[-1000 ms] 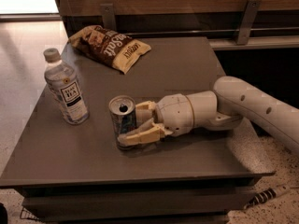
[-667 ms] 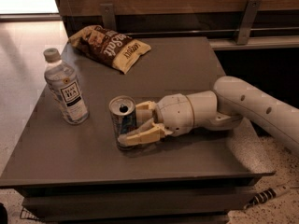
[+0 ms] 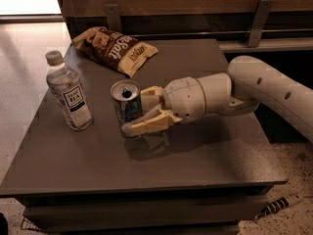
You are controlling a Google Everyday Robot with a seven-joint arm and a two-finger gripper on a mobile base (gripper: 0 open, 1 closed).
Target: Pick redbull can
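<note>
Reaching in from the right, the pincer (image 3: pixel 136 110) is clenched on the redbull can (image 3: pixel 126 100) near the middle of the counter (image 3: pixel 195 155). A clear bottle (image 3: pixel 69 93) stands to the left, and a chip bag (image 3: pixel 115 49) lies at the far side.

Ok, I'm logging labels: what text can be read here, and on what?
"Salt": on the bag; its other print is too blurred to read.
Bottle label: too blurred to read.
Can, clamped in the gripper at mid table: nothing readable.
</note>
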